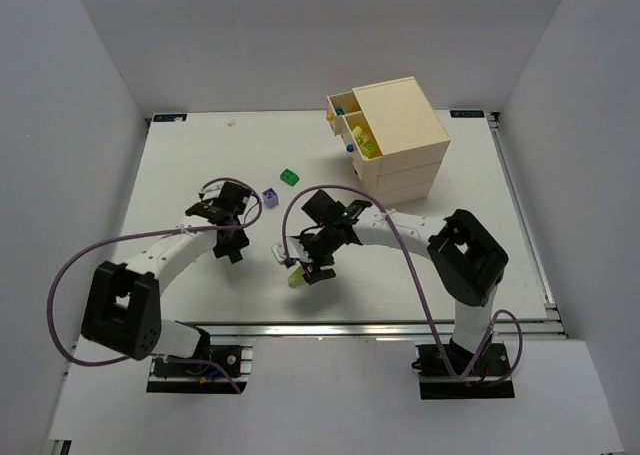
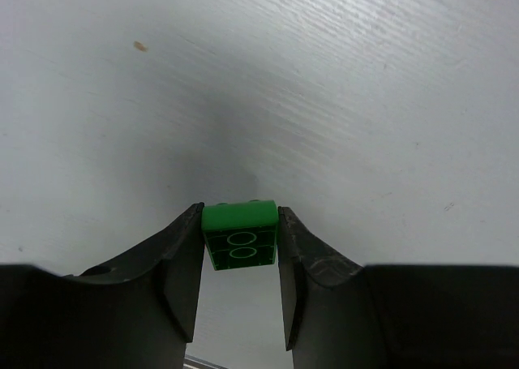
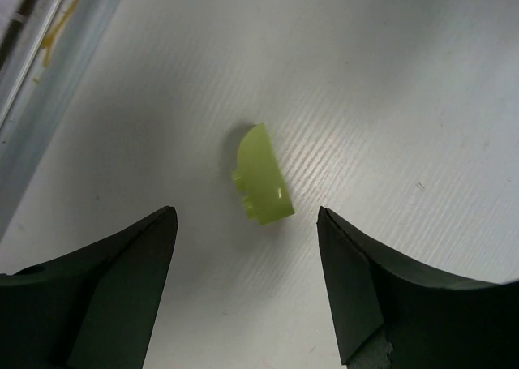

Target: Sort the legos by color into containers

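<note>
- Left gripper [image 2: 240, 251] clamped on a green lego [image 2: 238, 217]; fingers [image 2: 182, 263] pressed flat against both its sides.
- Face with two oval rings turned toward the left wrist camera.
- Held lego lifted clear of the table [image 1: 180, 175].
- Top view: left gripper [image 1: 235, 249] at left-centre of the white table, pointed down, bit of green at its tip.
- Right gripper [image 3: 245, 216] spread wide, nothing between its fingers [image 3: 122, 272].
- Yellow-green lego [image 3: 261, 174] flat on the table under the right gripper, one end rounded, seen in the gap between the two fingertips, touching neither.
- Metal rail [image 3: 49, 61] of the table's near edge at upper left of the right wrist view, near that lego.
- Top view: right gripper [image 1: 308, 267] at centre front of the table, yellow-green lego [image 1: 296, 277] right at its tip.
- Second green lego [image 1: 289, 176] loose on the table, between the arms and the chest [image 1: 400, 125].
- Purple lego [image 1: 268, 198] loose, just beside the left wrist.
- Chest at the back of the table, just right of centre; two top-tier drawers [image 1: 353, 127] pulled out toward the left.
- Yellow-green pieces [image 1: 368, 143] inside the nearer open drawer; something blue in the farther one, too small to tell.
</note>
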Robot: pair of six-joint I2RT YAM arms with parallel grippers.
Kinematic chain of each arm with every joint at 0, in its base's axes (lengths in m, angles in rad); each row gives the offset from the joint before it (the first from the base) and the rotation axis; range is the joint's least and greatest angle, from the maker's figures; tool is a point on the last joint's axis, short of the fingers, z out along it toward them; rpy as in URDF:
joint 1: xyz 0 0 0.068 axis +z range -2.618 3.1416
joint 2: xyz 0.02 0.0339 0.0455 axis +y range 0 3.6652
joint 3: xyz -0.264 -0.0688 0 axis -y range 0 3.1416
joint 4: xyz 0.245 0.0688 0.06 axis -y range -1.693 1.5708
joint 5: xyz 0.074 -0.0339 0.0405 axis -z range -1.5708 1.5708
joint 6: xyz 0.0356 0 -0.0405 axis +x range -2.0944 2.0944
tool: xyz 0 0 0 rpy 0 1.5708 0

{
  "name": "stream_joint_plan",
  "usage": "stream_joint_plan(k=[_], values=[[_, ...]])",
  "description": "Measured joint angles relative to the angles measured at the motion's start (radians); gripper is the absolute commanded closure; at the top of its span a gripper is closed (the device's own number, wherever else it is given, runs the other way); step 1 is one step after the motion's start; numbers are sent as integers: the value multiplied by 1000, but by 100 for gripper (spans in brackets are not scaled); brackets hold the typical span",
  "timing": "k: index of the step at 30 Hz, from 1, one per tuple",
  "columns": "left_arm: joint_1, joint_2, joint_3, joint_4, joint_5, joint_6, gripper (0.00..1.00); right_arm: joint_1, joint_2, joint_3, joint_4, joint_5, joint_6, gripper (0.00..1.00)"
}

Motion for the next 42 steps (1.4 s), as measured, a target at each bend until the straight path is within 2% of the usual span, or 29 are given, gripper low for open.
stream_joint_plan(k=[7,9,12,13,15,16,19,20,23,27,33,38,42], values=[[61,-176,-14,1,-60,2,100,18,87,75,0,41,0,31],[72,-214,-14,2,-78,3,100,26,108,87,-2,53,0,34],[85,-259,-26,9,-97,6,100,39,138,104,-3,68,-3,45],[86,-273,-31,9,-102,7,100,44,145,108,-5,73,-5,56],[90,-304,-43,13,-110,15,100,51,155,109,-11,81,-11,69],[91,-320,-48,15,-114,19,100,51,156,109,-18,83,-11,80],[97,-360,-60,25,-124,32,100,53,152,109,-35,87,-10,95],[97,-369,-61,27,-126,37,100,52,146,109,-43,92,-4,97],[98,-388,-64,39,-134,45,100,44,97,109,-69,118,21,100],[98,-417,-79,62,-135,58,100,12,-51,158,-68,204,148,100],[98,-427,-93,88,-107,79,100,-114,-223,326,85,402,352,100],[100,-428,-109,145,7,144,100,-220,-221,407,178,588,526,100],[101,-435,-140,212,165,228,100,-302,-148,476,163,647,642,100]])
